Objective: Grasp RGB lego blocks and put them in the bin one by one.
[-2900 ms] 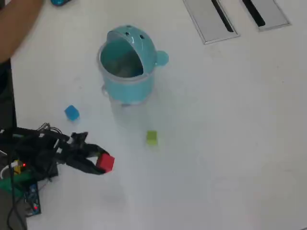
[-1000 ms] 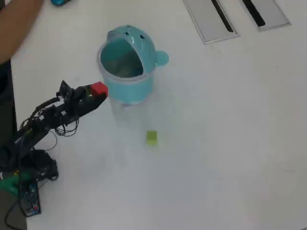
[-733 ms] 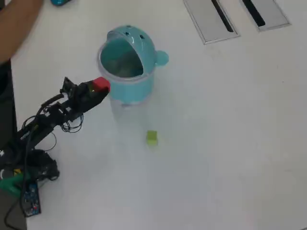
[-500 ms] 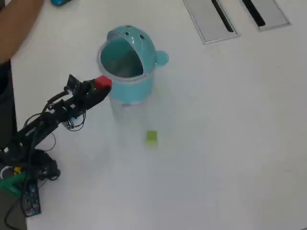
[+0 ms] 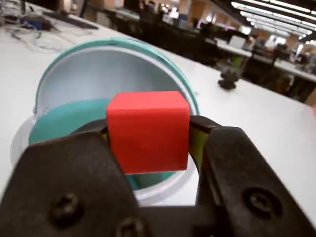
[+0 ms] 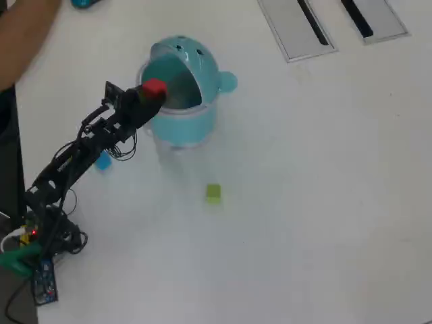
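Wrist view shows our hand [image 5: 148,148] pinching a red block [image 5: 147,131], with the bin [image 5: 64,74] open just ahead and below. We should carry a little farther over the rim, then release — green block [image 6: 213,194] waits well behind on the table [image 6: 324,202].

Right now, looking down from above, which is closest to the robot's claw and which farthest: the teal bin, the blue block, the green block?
From the gripper, holding the red block:
1. The bin, right beneath its tip.
2. The blue block, lower left, partly behind the arm.
3. The green block, lower right, on open table.
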Motion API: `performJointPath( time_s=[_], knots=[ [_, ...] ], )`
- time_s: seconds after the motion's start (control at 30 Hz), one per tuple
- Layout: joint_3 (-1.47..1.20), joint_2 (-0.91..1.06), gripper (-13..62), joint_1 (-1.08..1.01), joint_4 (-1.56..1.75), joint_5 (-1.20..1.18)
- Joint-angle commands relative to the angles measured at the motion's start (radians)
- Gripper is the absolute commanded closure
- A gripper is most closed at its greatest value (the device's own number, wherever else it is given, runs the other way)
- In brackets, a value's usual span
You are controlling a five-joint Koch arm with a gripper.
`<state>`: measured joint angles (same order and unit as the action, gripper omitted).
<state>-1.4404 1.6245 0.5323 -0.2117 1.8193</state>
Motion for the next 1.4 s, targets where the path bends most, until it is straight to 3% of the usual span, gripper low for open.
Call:
performJointPath(
  time_s=[0.0,0.57,0.7,0.77,0.93,1.17,1.37],
  knots=[
    [0.104,0.011,37.9,0.012,0.063,0.017],
    [0.350,-0.258,37.1,0.092,0.077,0.018],
    [0.354,-0.272,33.7,0.094,0.078,-0.009],
    [0.373,-0.278,25.6,0.092,0.061,-0.095],
    [0.373,-0.270,23.9,0.084,0.034,-0.106],
    [0.299,-0.120,23.9,-0.140,-0.189,-0.114],
    [0.276,-0.043,23.9,-0.212,-0.305,-0.114]
  ],
)
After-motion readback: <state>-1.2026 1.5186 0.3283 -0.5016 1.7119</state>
